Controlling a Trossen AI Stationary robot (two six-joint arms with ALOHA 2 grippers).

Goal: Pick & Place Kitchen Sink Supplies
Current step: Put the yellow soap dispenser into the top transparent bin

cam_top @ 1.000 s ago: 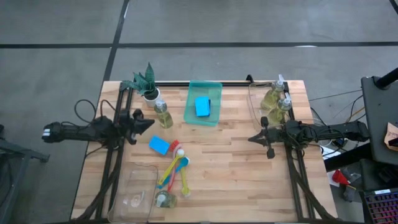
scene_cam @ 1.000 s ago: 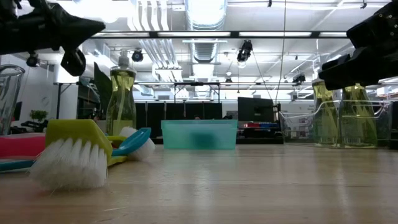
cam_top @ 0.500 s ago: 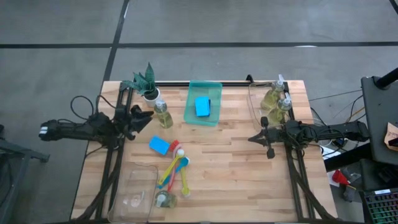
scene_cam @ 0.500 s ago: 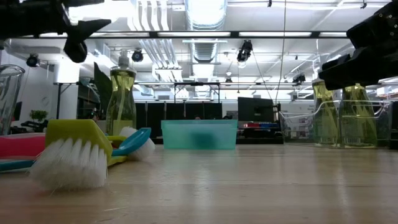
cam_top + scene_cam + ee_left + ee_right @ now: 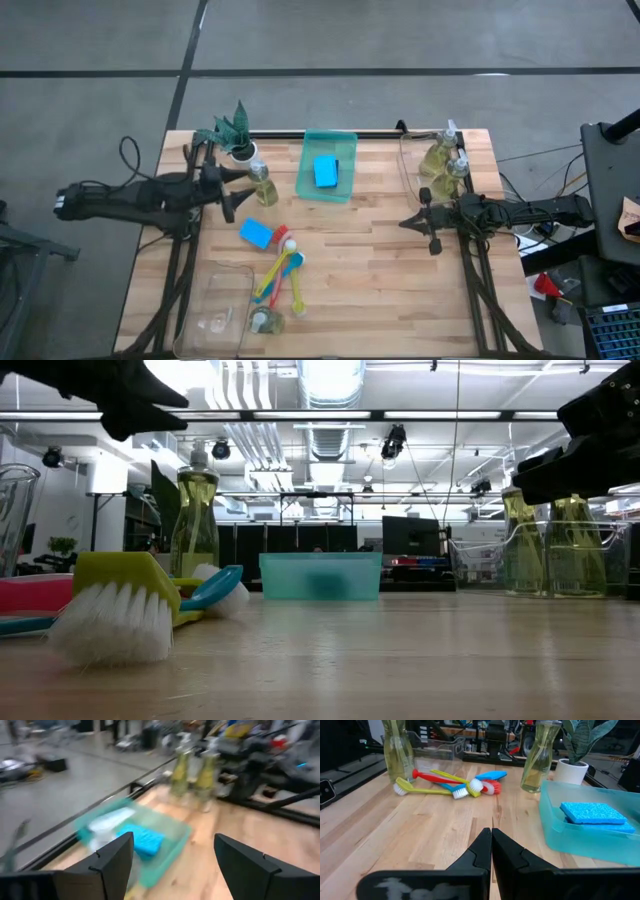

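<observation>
My left gripper (image 5: 238, 190) (image 5: 172, 855) hangs open above the table's far left. It faces an upright soap bottle (image 5: 262, 184) (image 5: 195, 510) and touches nothing. A blue sponge (image 5: 256, 234) lies on the table near it. Another sponge (image 5: 325, 170) (image 5: 592, 813) lies in the green tray (image 5: 343, 185). Several brushes (image 5: 280, 275) (image 5: 447, 782) lie crossed on the wood. A bottle (image 5: 264, 321) stands at the edge of a clear tray (image 5: 212, 300). My right gripper (image 5: 408, 222) (image 5: 491, 834) hovers shut at mid right, holding nothing.
A potted plant (image 5: 235, 130) stands at the far left corner, behind the upright bottle. Two soap bottles (image 5: 442, 160) stand in a clear tray at the far right. Bare wood lies between the green tray and my right gripper.
My left gripper has opened wide. It has risen and swung a little toward the table's far edge, and it now faces the upright soap bottle. Nothing on the table has moved.
</observation>
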